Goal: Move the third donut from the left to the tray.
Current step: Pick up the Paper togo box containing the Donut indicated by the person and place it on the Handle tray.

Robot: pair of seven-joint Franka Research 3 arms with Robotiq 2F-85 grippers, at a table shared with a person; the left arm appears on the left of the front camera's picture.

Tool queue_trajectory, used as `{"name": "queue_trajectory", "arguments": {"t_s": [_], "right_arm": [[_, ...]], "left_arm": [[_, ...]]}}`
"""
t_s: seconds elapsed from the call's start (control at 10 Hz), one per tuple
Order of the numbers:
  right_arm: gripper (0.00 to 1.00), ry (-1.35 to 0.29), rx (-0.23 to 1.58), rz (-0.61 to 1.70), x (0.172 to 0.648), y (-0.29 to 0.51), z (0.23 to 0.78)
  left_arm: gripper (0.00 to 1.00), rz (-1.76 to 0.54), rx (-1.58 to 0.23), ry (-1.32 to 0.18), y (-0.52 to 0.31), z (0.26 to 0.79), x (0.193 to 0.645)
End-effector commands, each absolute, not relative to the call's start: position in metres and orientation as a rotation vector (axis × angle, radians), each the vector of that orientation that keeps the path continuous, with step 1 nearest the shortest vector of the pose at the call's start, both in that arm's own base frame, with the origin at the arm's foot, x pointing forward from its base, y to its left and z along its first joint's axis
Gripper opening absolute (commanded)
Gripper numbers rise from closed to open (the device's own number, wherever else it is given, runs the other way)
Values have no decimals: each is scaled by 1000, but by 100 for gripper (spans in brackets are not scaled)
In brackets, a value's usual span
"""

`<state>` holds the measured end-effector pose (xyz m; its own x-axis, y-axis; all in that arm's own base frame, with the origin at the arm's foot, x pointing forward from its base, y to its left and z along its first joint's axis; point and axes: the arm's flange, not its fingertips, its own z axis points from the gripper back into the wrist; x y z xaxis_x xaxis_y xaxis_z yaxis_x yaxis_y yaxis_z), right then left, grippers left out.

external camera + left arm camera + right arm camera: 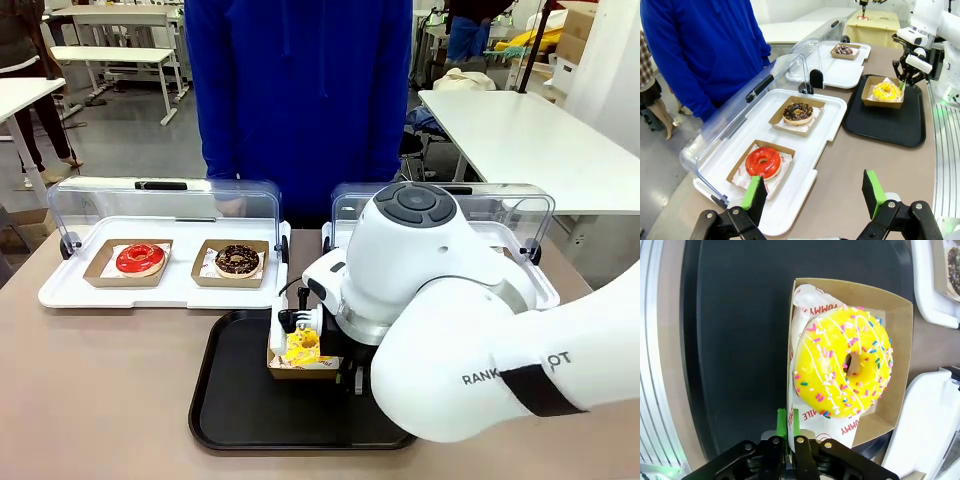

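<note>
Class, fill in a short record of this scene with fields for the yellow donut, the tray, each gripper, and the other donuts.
yellow donut: in its brown holder, on the black tray
right gripper: shut on the holder's wall
left gripper: open, holds nothing, above the table's edge
red donut: white tray, lid open
chocolate donut: same white tray
person: stands at far side

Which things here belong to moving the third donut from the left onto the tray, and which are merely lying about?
Belongs to the job:
- yellow-iced donut in its cardboard holder
- black tray
- right gripper, pinching the holder's wall

Lying about:
- red-iced donut
- chocolate donut
- white trays with clear lids
- left gripper, open, holding nothing
</note>
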<state>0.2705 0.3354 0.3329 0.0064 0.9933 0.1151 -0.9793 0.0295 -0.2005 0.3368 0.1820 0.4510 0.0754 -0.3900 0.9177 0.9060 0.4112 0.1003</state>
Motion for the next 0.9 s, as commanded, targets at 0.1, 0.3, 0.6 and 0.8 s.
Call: {"name": "queue_trajectory", "arguments": {"t_s": [0.1, 0.3, 0.6, 0.8], "right_arm": [[2, -275, -102, 1502, 247, 307, 304], [2, -251, -94, 1515, 245, 306, 297], [57, -258, -81, 1545, 247, 300, 300], [100, -263, -83, 1543, 250, 297, 312]], "left_arm": [[100, -1068, -593, -1121, 181, 451, 337], [100, -1068, -593, -1121, 181, 451, 337], [100, -1068, -593, -1121, 181, 451, 337], [100, -1068, -593, -1121, 181, 451, 337]]}}
